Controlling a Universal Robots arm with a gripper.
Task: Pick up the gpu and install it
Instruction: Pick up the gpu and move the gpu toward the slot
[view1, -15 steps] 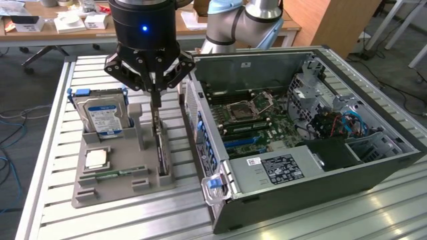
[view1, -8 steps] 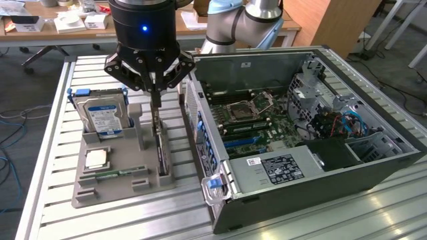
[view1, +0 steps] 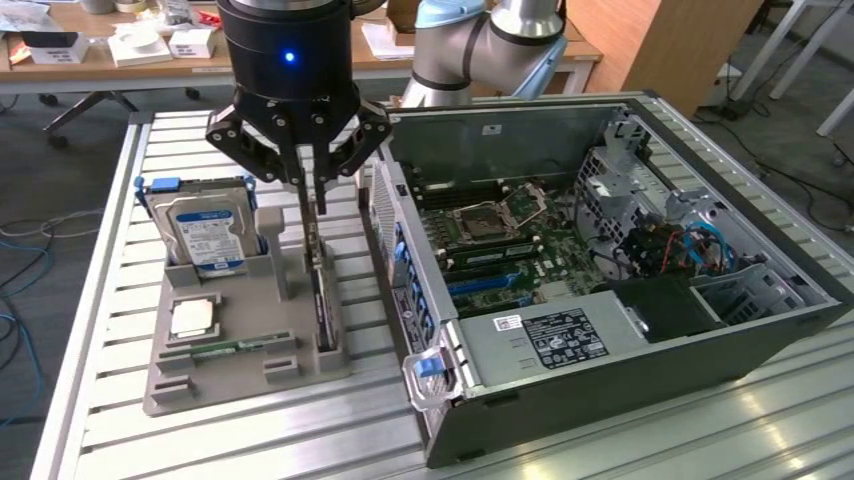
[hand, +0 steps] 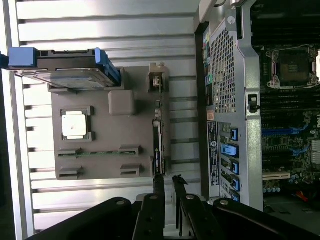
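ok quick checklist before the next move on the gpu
1. gpu standing on edge in the grey holder: ok
2. gripper over the gpu, jaws apart, nothing held: ok
3. jaws straddling the card: cannot tell; in the wrist view the gap looks offset to one side of it
4. hard drive clear of the gripper: ok
5. computer case open, motherboard exposed: ok
6. free slot for the card: ok
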